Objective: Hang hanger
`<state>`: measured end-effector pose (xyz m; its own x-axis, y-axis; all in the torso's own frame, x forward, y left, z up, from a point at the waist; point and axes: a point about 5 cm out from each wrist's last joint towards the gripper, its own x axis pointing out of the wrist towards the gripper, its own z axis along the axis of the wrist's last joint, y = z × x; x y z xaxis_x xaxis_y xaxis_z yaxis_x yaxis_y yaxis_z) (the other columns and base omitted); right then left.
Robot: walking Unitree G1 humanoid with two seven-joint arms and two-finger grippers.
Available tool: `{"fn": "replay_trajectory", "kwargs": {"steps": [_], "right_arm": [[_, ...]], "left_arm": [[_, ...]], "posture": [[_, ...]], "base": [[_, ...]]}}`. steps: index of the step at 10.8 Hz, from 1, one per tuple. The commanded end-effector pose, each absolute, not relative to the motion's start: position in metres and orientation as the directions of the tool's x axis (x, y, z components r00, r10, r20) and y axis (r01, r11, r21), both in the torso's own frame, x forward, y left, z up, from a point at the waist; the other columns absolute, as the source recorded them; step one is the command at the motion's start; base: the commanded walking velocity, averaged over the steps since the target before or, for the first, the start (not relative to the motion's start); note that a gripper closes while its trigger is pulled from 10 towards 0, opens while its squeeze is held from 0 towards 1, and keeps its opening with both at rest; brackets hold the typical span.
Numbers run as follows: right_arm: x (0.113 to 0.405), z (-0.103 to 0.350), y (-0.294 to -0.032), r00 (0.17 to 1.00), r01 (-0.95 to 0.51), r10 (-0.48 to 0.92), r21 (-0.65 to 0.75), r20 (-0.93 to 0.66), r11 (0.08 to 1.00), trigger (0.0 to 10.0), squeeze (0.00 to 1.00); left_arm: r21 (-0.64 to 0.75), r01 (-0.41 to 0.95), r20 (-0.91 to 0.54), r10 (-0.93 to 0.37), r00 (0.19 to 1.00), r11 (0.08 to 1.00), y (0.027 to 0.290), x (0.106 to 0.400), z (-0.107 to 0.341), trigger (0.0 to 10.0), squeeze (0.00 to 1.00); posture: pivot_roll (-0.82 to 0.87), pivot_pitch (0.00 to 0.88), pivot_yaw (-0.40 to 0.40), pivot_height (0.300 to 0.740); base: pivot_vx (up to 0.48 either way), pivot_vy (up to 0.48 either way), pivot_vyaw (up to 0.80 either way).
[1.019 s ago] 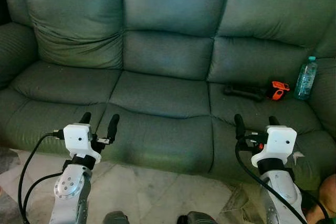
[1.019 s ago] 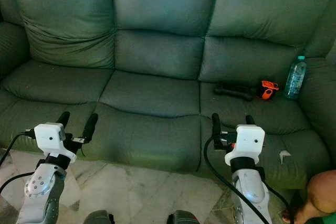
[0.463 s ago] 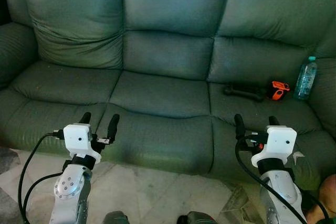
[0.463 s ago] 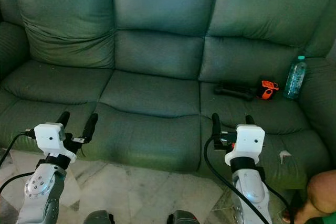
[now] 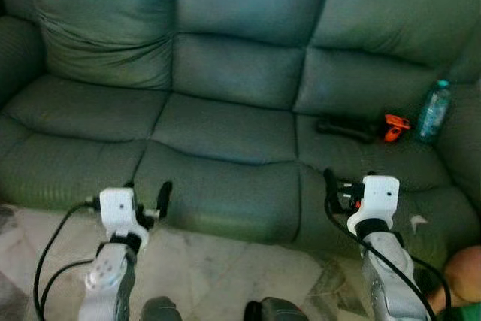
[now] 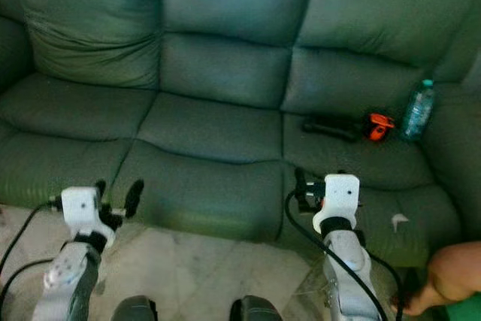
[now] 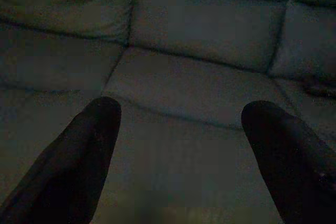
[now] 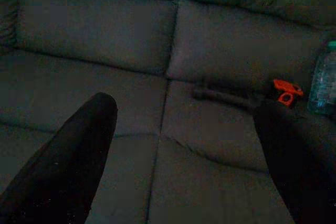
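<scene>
A black bar-shaped object (image 5: 344,126) with an orange piece (image 5: 395,125) at its end lies on the right seat cushion of a green sofa (image 5: 225,122). The right wrist view has the same black object (image 8: 226,97) and orange piece (image 8: 286,92) ahead of the fingers. My left gripper (image 5: 146,189) is open and empty, held low in front of the sofa's front edge, facing the middle cushion. My right gripper (image 5: 348,180) is open and empty too, over the front of the right cushion, well short of the black object.
A clear water bottle (image 5: 433,110) stands on the sofa just right of the orange piece. A small white scrap (image 5: 415,222) lies on the right cushion's front. A person's knee (image 6: 451,276) is at the lower right. Pale tiled floor (image 5: 210,268) lies before the sofa.
The whole picture has shifted and blurred, so the camera has moved. Both arms sit lower and closer together in the picture. Both grippers stay open and empty.
</scene>
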<state>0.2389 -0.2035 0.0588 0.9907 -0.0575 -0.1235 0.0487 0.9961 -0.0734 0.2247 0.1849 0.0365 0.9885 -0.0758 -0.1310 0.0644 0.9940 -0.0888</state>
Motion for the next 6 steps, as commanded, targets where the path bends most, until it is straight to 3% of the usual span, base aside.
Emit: {"fn": "replay_trajectory", "kwargs": {"steps": [1, 4, 6], "right_arm": [[0.241, 0.06, -0.206, 0.992, 0.036, -0.048, -0.103, -0.116, 0.994, 10.0, 0.0], [0.247, 0.069, -0.193, 0.998, -0.042, 0.033, -0.169, -0.055, 0.985, 10.0, 0.0], [0.252, 0.071, -0.192, 0.999, -0.043, 0.037, -0.17, -0.04, 0.984, 10.0, 0.0]], "left_arm": [[-0.076, 0.061, -0.143, -0.071, 0.987, 0.995, 0.183, 0.224, 0.036, 10.0, 0.0], [-0.092, 0.002, -0.102, -0.011, 0.995, 0.996, 0.186, 0.23, 0.042, 10.0, 0.0], [0.011, -0.024, -0.094, 0.025, 0.995, 1.0, 0.189, 0.233, 0.043, 10.0, 0.0]], "posture": [[0.01, 0.106, -0.079, 0.74], [0.02, 0.102, -0.083, 0.74], [0.02, 0.102, -0.081, 0.74]], "base": [[0.0, 0.0, 0.0], [0.0, 0.0, 0.8], [0.0, 0.0, 0.8]]}}
